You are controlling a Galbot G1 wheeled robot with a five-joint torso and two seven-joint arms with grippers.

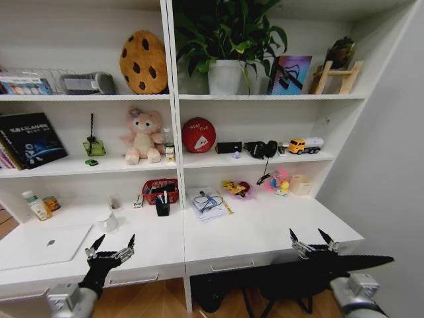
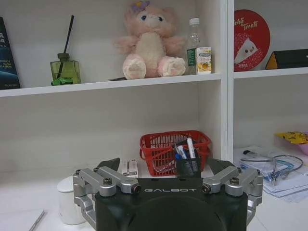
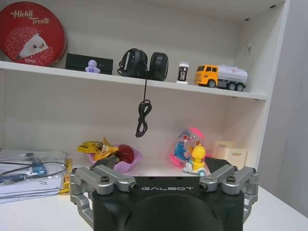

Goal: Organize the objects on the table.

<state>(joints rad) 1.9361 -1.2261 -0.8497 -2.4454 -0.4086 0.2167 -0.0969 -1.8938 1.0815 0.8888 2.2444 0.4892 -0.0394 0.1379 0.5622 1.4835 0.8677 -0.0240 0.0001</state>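
Hovering at the front edge of the table (image 1: 265, 235), two grippers wait with jaws spread wide and nothing between them: the left gripper (image 1: 112, 245) near the laptop (image 1: 43, 245), the right gripper (image 1: 311, 238) over bare white desk. One silver laptop lies flat at the far left, one green-banded bottle (image 1: 33, 205) stands behind it, and several pens (image 2: 185, 150) sit in a black cup before one red basket (image 1: 160, 191). One yellow packet (image 3: 96, 147) rests in a pink dish. Tall white shelving rises behind.
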